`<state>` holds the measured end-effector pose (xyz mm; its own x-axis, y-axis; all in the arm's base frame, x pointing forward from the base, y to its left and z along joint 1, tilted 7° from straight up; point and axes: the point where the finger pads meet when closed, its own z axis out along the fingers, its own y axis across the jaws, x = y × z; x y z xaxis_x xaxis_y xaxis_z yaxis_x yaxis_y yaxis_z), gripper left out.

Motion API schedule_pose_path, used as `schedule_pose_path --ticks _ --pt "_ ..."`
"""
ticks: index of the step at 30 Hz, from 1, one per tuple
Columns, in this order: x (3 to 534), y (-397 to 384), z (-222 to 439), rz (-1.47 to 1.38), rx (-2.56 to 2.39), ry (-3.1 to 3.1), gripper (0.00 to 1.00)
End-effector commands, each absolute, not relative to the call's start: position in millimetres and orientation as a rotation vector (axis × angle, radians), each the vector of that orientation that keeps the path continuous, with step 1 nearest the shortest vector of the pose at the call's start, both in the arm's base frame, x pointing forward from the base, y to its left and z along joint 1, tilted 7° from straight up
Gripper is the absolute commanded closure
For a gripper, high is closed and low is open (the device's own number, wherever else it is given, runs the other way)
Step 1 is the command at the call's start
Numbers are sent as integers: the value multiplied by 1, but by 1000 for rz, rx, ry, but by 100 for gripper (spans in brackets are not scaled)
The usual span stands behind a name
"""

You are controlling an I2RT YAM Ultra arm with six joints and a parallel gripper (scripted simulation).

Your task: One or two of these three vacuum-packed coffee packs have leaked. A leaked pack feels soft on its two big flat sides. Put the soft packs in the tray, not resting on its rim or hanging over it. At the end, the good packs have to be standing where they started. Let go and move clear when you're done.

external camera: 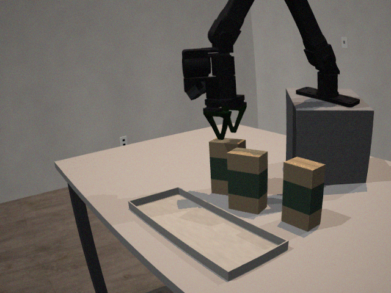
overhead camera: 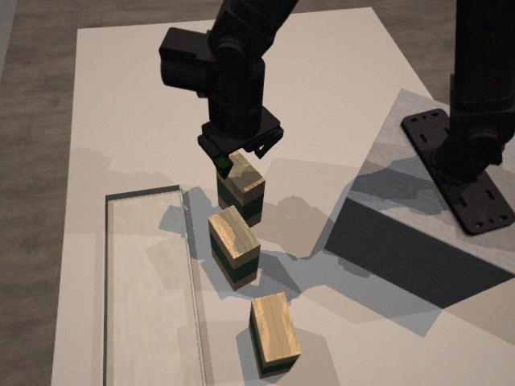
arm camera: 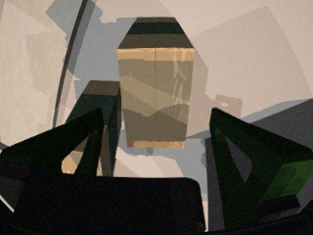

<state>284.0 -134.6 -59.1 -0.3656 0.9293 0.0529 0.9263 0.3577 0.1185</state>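
Three tan coffee packs with dark green bands stand upright in a row to the right of the tray. My gripper is open and empty, pointing down just above the top of the far pack, with one finger on each side of it. The middle pack stands close in front of the far one; part of it shows behind the left finger in the wrist view. The near pack stands apart. The shallow grey tray holds nothing.
The arm's base plate sits on a grey pedestal to the right of the packs. The white table ends close to the tray's outer long side.
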Motion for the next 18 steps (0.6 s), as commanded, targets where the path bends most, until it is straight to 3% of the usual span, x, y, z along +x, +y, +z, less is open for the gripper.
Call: schedule_pose_path --ticks 1,18 --pt "294 -139 -57 200 1746 2554 24" --pt "287 -133 -68 199 1756 2569 24"
